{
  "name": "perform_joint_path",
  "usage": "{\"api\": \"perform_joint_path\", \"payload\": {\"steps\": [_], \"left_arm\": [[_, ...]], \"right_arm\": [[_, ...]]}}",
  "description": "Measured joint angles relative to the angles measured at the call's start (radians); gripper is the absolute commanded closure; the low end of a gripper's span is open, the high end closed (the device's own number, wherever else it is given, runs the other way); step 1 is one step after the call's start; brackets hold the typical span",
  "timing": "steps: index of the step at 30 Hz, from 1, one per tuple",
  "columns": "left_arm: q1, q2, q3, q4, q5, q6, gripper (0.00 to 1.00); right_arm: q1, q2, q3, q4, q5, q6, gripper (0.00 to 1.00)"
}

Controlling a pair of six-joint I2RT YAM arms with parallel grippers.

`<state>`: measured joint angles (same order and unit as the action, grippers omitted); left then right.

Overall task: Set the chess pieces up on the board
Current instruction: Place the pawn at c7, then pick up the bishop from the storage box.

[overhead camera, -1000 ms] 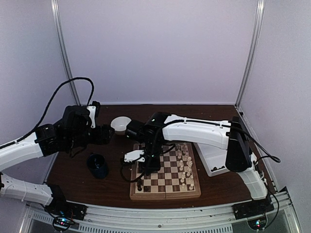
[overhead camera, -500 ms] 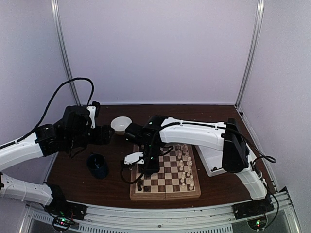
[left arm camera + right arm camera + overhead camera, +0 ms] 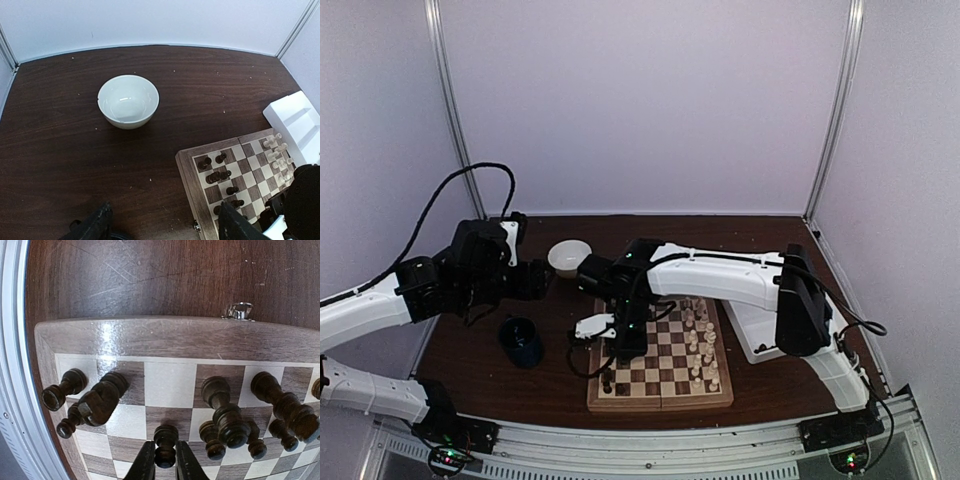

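Right gripper [image 3: 165,451] sat low over the dark-piece side of the board [image 3: 150,337], fingers hugging a dark pawn [image 3: 165,435] from both sides. Couldn't tell if they were squeezing it or just beside it. Pawn looked upright on its square, long axis vertical, head up toward the wrist. Left gripper [image 3: 164,214] hung spread wide with nothing in it, over the table [image 3: 60,150] near the white bowl [image 3: 128,101].
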<state>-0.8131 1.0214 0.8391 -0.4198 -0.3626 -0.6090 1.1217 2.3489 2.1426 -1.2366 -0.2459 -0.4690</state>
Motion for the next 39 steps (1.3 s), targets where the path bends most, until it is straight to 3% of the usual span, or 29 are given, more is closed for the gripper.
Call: {"api": "perform_joint_path", "payload": {"steps": [19, 22, 26, 31, 39], "left_arm": [[0.012, 0.042, 0.0, 0.001, 0.014, -0.002, 0.28], [0.015, 0.06, 0.015, -0.003, 0.016, 0.007, 0.28], [0.016, 0.102, 0.075, -0.007, 0.021, 0.034, 0.28], [0.016, 0.219, 0.211, -0.007, 0.073, 0.09, 0.29], [0.016, 0.444, 0.422, -0.015, 0.251, 0.163, 0.3]], "right_arm": [[0.0, -0.001, -0.003, -0.005, 0.013, 0.001, 0.7], [-0.01, -0.067, -0.051, -0.006, 0.021, -0.003, 0.66], [-0.042, -0.274, -0.214, 0.013, 0.023, -0.011, 0.66], [-0.208, -0.552, -0.44, 0.063, -0.009, -0.018, 0.66], [-0.626, -0.894, -0.838, 0.113, -0.074, -0.064, 0.66]]}}
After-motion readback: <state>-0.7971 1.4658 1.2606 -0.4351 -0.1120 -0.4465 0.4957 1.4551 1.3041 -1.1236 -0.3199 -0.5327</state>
